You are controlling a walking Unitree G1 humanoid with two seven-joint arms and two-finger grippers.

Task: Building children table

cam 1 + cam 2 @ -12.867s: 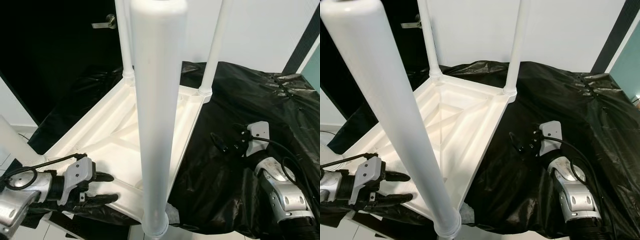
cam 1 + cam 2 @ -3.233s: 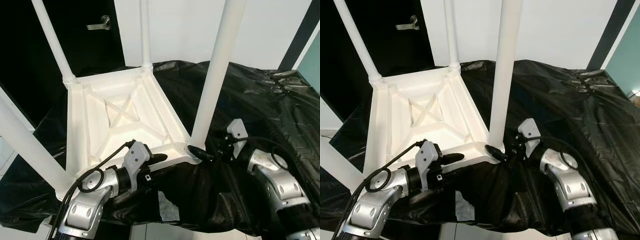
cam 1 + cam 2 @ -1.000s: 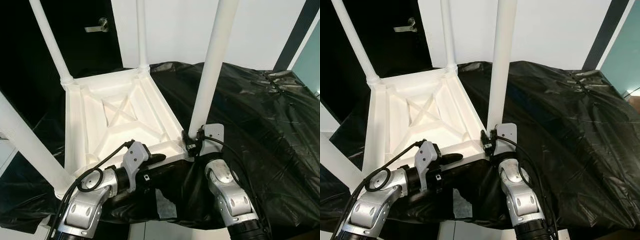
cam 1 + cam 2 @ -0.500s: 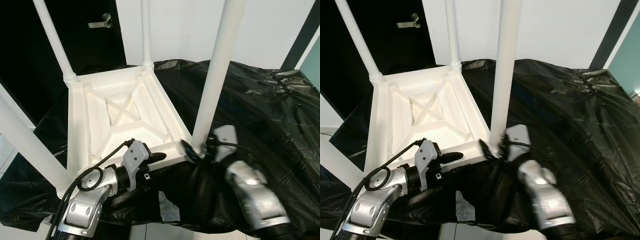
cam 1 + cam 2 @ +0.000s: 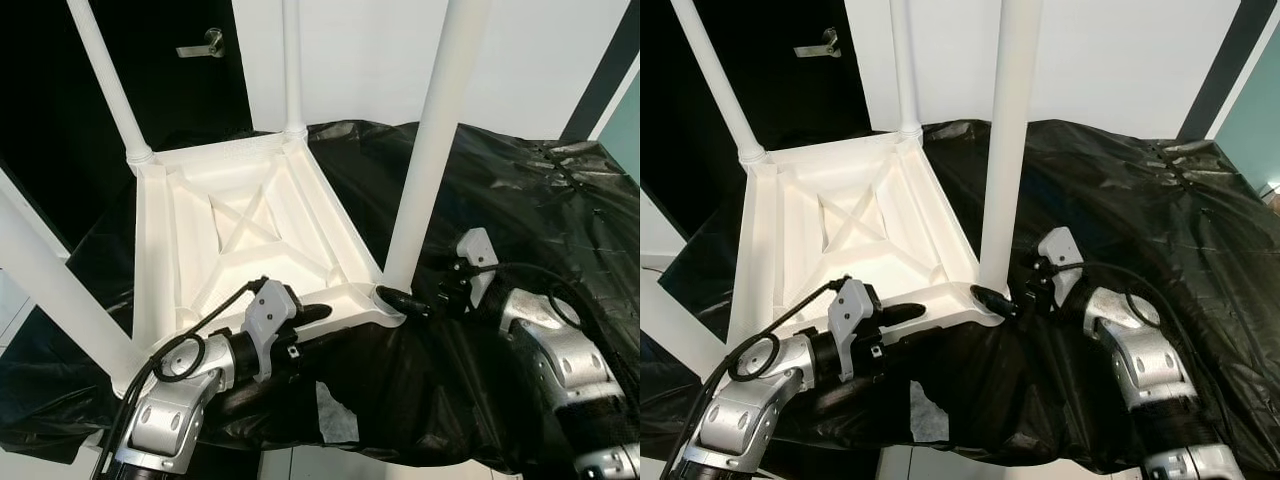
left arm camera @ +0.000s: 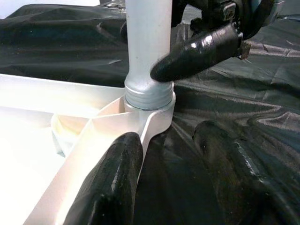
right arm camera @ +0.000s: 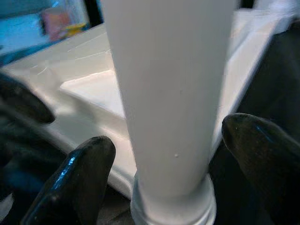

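Table (image 5: 240,225) upside down on black sheet (image 5: 520,210). Right gripper (image 7: 164,164) spread around near leg (image 5: 425,170) base, not clamped. Left gripper (image 6: 171,150) open, straddling frame edge. Next: close, twist leg.

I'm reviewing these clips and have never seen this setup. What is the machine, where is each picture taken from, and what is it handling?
It is a humanoid robot with two silver arms, each ending in a two-fingered black pincer. Two pictures come from its head, two from its wrists. A white plastic children's table lies upside down on a black plastic sheet, legs pointing up. The left pincer straddles the table's near rim, fingers open. The right pincer sits open around the base of the near white leg, where it joins the corner socket.
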